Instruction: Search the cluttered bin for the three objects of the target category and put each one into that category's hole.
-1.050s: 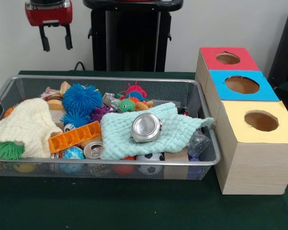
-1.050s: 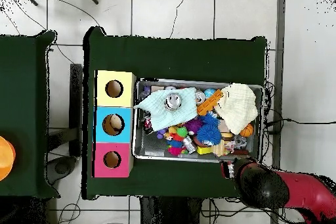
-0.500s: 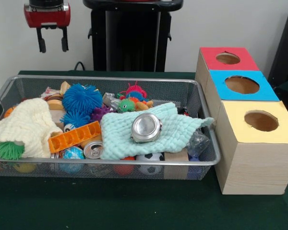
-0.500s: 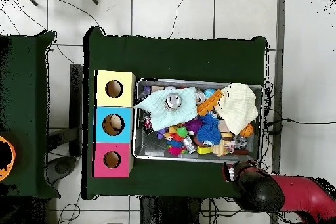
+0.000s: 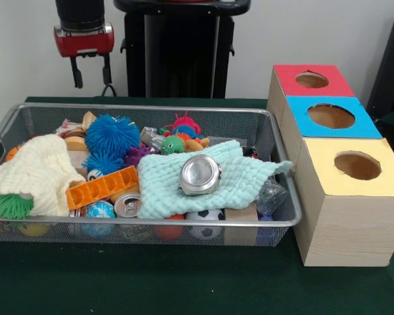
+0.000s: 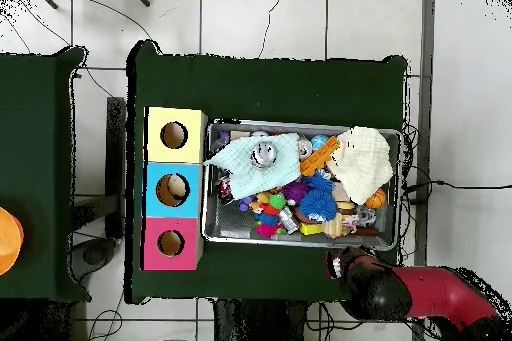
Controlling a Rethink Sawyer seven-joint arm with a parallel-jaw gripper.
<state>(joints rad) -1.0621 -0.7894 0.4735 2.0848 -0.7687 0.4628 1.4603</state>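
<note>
- Green-covered table (image 5: 151,282) carries a wire bin (image 5: 144,110) of clutter beside three boxes (image 5: 345,170) with holes.
- White tiled floor (image 6: 265,17) surrounds it.
- End effector (image 5: 90,71) hangs empty, fingers fully apart, behind the bin.

Front view low, overhead top-down — shared bin (image 5: 276,220).
</note>
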